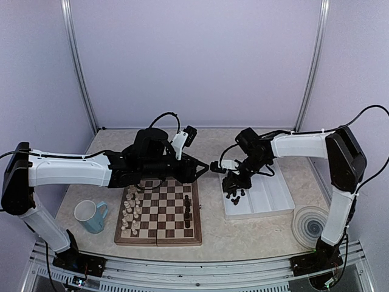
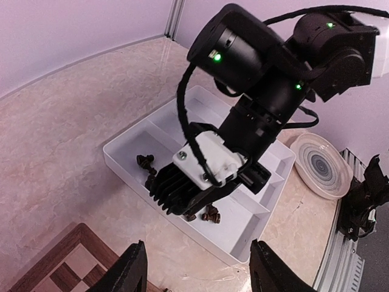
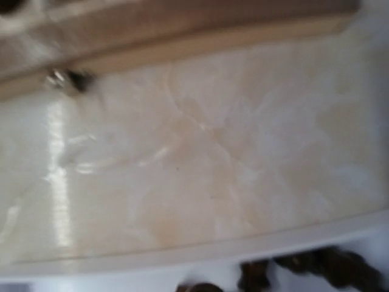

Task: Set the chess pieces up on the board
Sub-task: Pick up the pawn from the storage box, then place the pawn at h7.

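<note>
The board lies at the front left, with cream pieces along its left side and a short column of dark chess pieces on its right side. More dark chess pieces lie loose in the white tray. My right gripper reaches down into the tray's near end among them; its fingertips are hidden under its own body. The right wrist view is blurred and shows dark pieces behind the tray rim, but no fingers. My left gripper hovers open and empty between board and tray.
A blue mug stands left of the board. A round ringed plate sits right of the tray, near the right arm's base. The board's corner shows in the left wrist view. Enclosure walls stand close behind.
</note>
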Robot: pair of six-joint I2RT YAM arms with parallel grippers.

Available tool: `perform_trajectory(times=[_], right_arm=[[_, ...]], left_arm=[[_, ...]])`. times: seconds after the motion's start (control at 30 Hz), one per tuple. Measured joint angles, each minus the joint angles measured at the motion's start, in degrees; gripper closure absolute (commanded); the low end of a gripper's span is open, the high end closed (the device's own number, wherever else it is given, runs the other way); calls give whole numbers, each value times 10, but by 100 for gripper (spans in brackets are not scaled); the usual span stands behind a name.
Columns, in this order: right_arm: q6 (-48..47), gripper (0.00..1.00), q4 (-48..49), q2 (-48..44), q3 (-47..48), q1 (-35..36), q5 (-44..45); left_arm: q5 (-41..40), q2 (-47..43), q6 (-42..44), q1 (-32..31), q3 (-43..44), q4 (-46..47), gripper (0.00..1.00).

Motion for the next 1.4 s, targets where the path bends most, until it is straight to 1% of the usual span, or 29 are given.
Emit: perform_trajectory(times=[0.17,0.3,0.37,0.47,0.6,0.7,0.77,0.9,1.0,1.17,1.27,1.4], right_arm=[[6,88,-30,-75,8,0,-11],[10,88,-51,-114,19,3,-20],[11,88,-61,-122,27,11,-19],[11,88,-83,-119,54,40,-10],[13,88,-101,-99,118,96,-4],[16,88,-110,-65,177,146,3],[19,88,-114,-36,211,180,5],[26,88,-137,31,265,246,13],[28,88,-152,75,284,290,32],[30,88,-176,118,284,346,69],[30,88,-184,127,284,362,88],[30,87,-187,131,284,363,104]], left_arm=[[2,-2,4,4,0,-6,43],[7,-9,12,23,13,-40,43],[12,-13,16,43,30,-67,43],[19,-30,12,97,63,-100,43],[35,-71,-5,195,95,-107,43],[30,-101,-9,250,96,-102,43],[28,-123,-12,273,71,-80,43],[26,-162,-15,315,-19,-48,43],[19,-160,-13,333,-33,-55,43],[18,-169,-12,336,-33,-46,42],[22,-177,-13,336,-33,-40,42],[29,-181,-14,336,-33,-36,42]])
